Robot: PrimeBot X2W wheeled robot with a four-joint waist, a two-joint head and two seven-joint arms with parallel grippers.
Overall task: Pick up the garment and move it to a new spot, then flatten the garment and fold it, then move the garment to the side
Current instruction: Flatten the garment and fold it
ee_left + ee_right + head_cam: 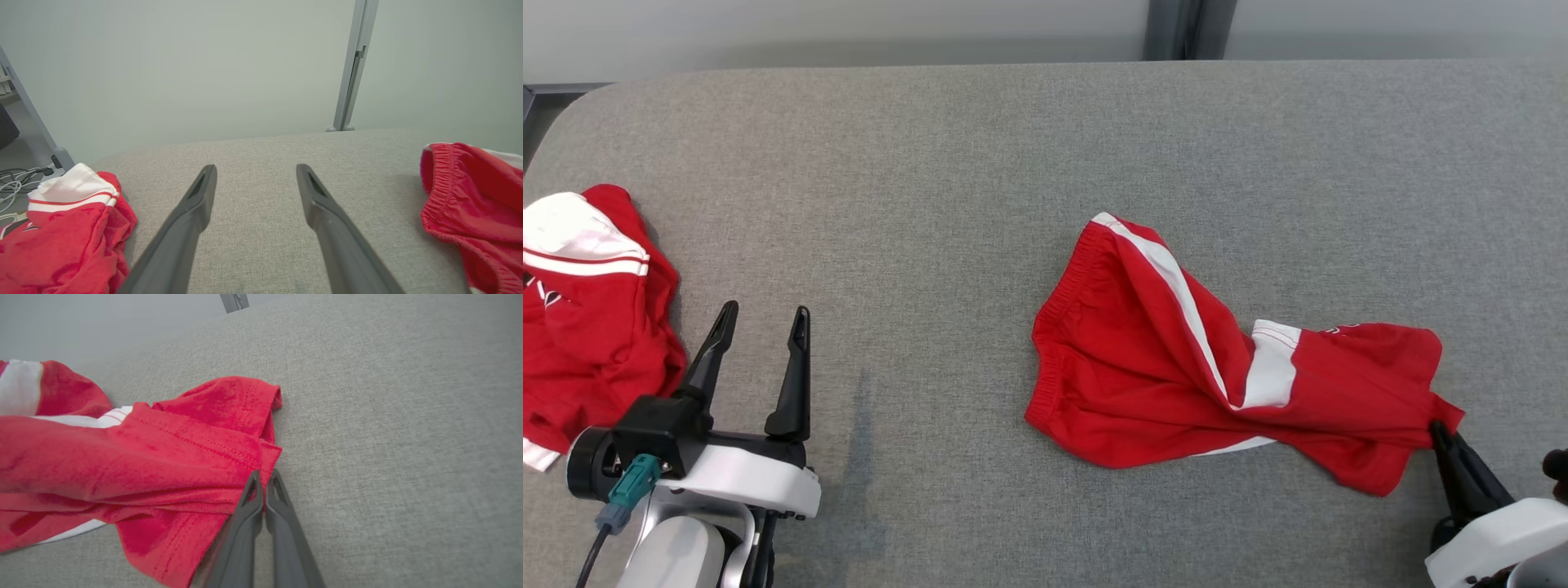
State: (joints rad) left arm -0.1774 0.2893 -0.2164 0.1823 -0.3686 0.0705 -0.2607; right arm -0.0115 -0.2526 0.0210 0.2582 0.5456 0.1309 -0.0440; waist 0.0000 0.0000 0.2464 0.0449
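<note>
Head view gives us the grey fabric-covered bench (947, 163) as the biggest thing, spreading out ahead of both end effectors to a pale wall (849, 33). Next in size is the garment (1143, 367), red shorts with white side stripes. It lies crumpled and twisted on the bench, stretched from the right end effector (1439, 429) toward the robot's left. Its elastic waistband is the end farthest from that end effector, and one hem corner reaches right to the fingertips. In the right wrist view we see the right end effector (265, 473) closed, its two dark fingers pressed together on that hem corner. The rest of the cloth lies to the left of the fingers in that view, with bare bench to their right. A second red garment (588, 327) with a white band sits bunched just to the left of the left end effector (767, 309), near its outer finger; we cannot tell whether they touch. In the left wrist view the left end effector (256, 167) stands wide open and holds nothing, with bare bench between its fingers. There the second red garment lies left of the fingers and the shorts' waistband well off to their right. Beyond the tips a slim grey post (353, 65) rises against the wall.
</note>
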